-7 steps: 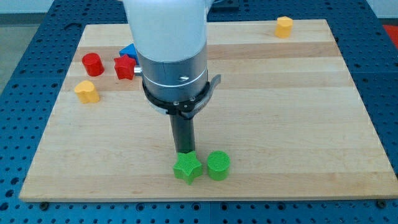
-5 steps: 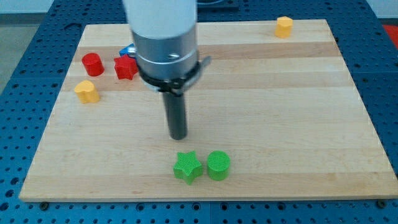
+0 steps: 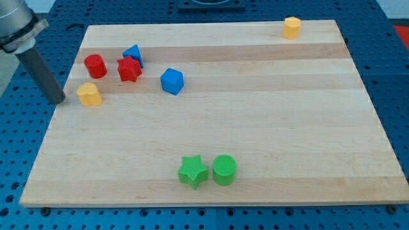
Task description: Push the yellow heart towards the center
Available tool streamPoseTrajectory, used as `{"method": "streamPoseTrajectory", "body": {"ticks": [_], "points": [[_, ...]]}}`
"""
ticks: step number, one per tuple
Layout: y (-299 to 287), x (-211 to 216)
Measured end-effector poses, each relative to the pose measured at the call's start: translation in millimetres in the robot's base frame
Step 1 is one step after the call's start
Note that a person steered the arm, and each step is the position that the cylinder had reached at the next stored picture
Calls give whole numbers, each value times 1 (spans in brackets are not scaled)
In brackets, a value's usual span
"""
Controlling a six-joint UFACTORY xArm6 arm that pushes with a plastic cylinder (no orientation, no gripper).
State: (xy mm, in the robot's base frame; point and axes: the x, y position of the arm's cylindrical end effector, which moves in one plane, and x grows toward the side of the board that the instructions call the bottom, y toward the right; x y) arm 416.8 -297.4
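Note:
The yellow heart [image 3: 89,94] lies near the board's left edge, below the red cylinder. My tip [image 3: 57,100] stands just to the view's left of the yellow heart, a short gap apart from it, at the board's left edge. The rod slants up to the view's top left corner.
A red cylinder [image 3: 95,66], a red star [image 3: 128,69] and a blue block [image 3: 133,53] cluster at the upper left. A blue cube [image 3: 172,81] sits right of them. A yellow block [image 3: 292,27] is at the top right. A green star [image 3: 192,171] and green cylinder [image 3: 224,170] sit near the bottom edge.
The arm has swung from the board's lower middle, above the green star, far to the left edge beside the yellow heart. The blue cube now shows. No block has moved.

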Motion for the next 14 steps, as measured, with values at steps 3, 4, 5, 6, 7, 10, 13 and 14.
{"method": "streamPoseTrajectory", "body": {"ticks": [3, 4, 5, 6, 7, 10, 13, 14], "points": [[73, 5], [74, 19], [74, 35], [74, 39], [74, 39], [120, 40], [148, 68], [197, 63]]}}
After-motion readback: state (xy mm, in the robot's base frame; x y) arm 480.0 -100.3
